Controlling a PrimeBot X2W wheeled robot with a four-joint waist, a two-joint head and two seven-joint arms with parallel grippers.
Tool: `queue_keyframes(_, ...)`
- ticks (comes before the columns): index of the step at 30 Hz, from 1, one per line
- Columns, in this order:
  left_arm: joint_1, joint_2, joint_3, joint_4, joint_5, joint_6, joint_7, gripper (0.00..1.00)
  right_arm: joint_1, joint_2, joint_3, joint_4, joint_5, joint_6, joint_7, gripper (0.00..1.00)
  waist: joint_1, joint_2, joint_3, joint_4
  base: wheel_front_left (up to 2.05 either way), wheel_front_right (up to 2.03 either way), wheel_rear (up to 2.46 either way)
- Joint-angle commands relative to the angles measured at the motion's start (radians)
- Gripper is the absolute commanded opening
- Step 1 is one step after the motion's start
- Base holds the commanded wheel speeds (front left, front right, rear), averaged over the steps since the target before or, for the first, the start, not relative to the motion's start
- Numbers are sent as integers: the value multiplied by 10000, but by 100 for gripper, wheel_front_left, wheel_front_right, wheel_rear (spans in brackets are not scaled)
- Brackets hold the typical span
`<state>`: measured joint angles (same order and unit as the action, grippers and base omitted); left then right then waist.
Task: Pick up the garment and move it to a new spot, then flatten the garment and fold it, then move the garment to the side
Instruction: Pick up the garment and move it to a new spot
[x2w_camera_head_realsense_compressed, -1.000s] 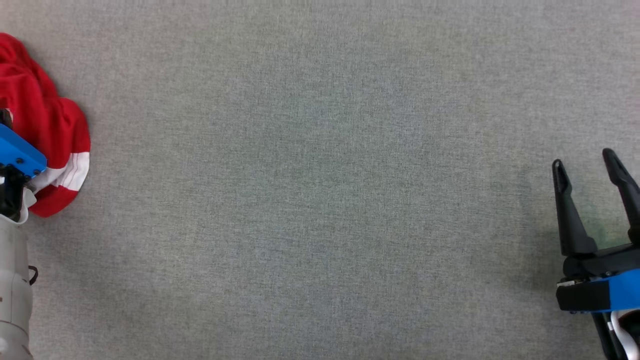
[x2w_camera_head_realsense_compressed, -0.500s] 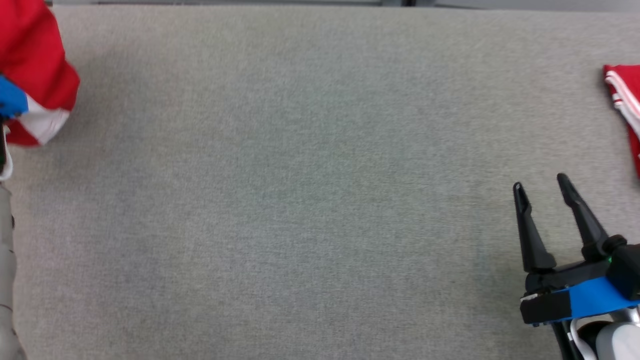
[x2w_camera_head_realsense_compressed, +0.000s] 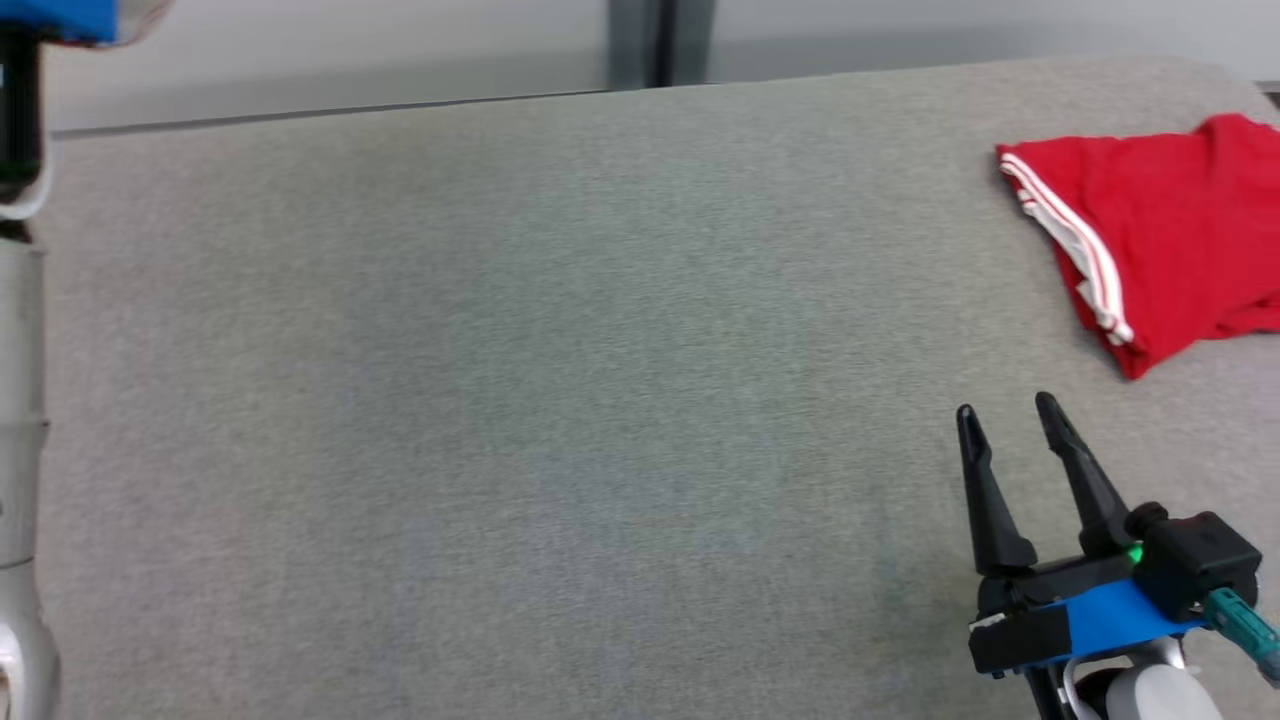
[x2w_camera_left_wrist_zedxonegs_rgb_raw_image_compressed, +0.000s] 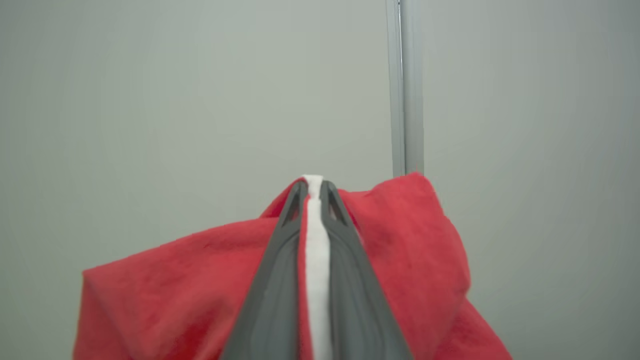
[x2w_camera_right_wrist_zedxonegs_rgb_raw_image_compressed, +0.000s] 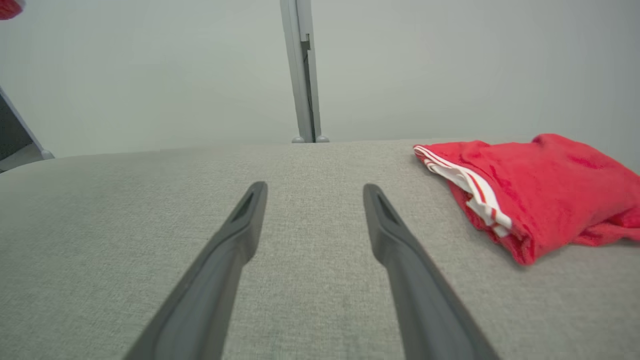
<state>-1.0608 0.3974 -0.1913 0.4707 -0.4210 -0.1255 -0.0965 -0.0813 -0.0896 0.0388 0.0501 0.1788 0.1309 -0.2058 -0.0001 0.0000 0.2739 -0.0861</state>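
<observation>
**Left tool (x2w_camera_left_wrist_zedxonegs_rgb_raw_image_compressed: 314, 187) pressed together on the garment's (x2w_camera_left_wrist_zedxonegs_rgb_raw_image_compressed: 175, 280) white stripe (x2w_camera_left_wrist_zedxonegs_rgb_raw_image_compressed: 316, 260); right tool (x2w_camera_head_realsense_compressed: 1005, 405) spread, empty.**
The garment is held bunched, clear of the worktop (x2w_camera_head_realsense_compressed: 500, 400); slippage is risked by the thin pinch, and confusion with the folded red garment (x2w_camera_head_realsense_compressed: 1170, 230) is possible.

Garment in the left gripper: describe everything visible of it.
The red garment is soft, slightly fuzzy-looking cloth with a white stripe. The left gripper is shut on that stripe, and the cloth bunches in loose folds on both sides of it, held up before a pale wall. Nothing else visibly touches it; its lower part runs out of frame.
</observation>
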Motion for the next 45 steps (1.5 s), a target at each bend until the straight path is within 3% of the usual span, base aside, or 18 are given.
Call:
queue_keyframes(1,-140,-47,-157,-318,72,-21,162,0,-144,87,45,119,112,-1,-116,100,1,0,-191,-371,0,0,0)
queue_keyframes(11,865,-804,-1310,-1708,163,84,804,0,-375,317,280,820,296,-1,-484,100,1,0,-284,-1347,0,0,0)
queue_keyframes(31,4912,-2369,-2858,208,-119,341,-440,1,-535,391,359,1152,412,-1,-599,100,1,0,-174,-1232,0,0,0)
queue_keyframes(32,5028,-2454,-2917,300,-119,335,-560,45,-524,391,360,1156,412,-1,-598,100,1,0,-191,-1193,0,0,0)
queue_keyframes(33,5100,-2532,-2958,382,-129,334,-661,100,-511,392,373,1160,409,-1,-598,100,1,0,-213,-1151,0,0,0)
queue_keyframes(38,5224,-2640,-3044,503,-3,418,-1163,100,-474,392,350,1216,371,-1,-598,100,1,0,-400,-965,0,0,0)
queue_keyframes(45,5600,-2393,-2392,-281,138,795,-1651,100,-232,393,288,1315,258,-1,-597,100,1,0,-936,-577,0,0,0)
